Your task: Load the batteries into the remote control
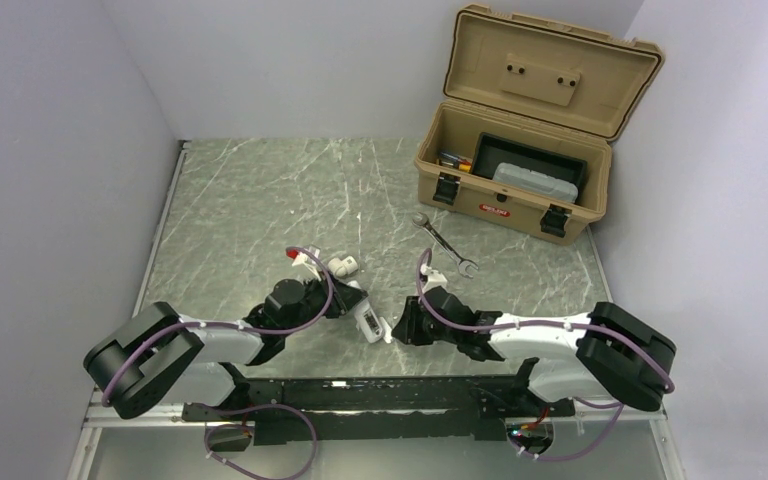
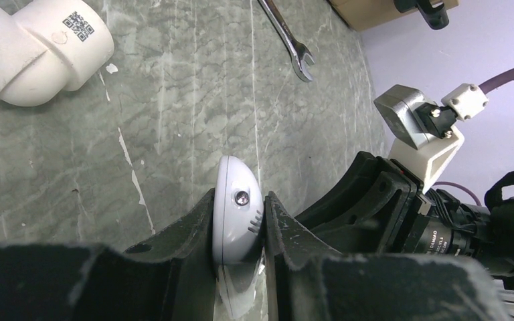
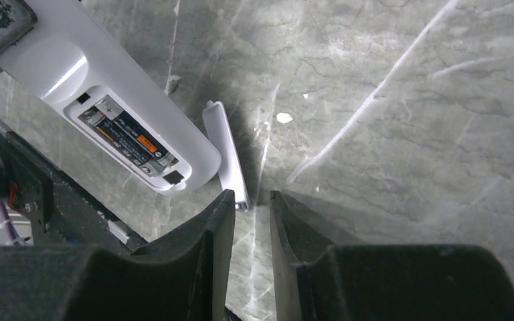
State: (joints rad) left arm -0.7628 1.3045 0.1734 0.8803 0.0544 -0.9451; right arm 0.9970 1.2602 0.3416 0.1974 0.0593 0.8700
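Pipe fitting (image 1: pixel 343 266): white elbow, lying on the desk (image 1: pixel 250 200) just behind the left arm's wrist, not touching it.
Left gripper (image 2: pixel 239 200): closed on the remote control, one finger pressed to each flat face; rounded end of the handset sticking out past the fingertips.
Remote control (image 3: pixel 53 63): white, held tilted low between the two grippers, back turned toward the right wrist camera, battery bay uncovered; contact with the desk cannot be told.
Batteries (image 3: pixel 128 137): seated side by side inside the open bay, dark with an orange mark.
Battery cover (image 3: pixel 226 150): slim white strip, loose on the desk just beside the bay end of the remote.
Right gripper (image 3: pixel 251 197): jaws parted by a narrow slot, nothing between them; near tip of the cover just off one fingertip.
Wrench (image 1: pixel 445 245): silver, flat on the desk behind the right gripper, apart from it.
Toolbox (image 1: pixel 500 205): tan, lid up, at the back right of the desk; black tray and grey case inside.
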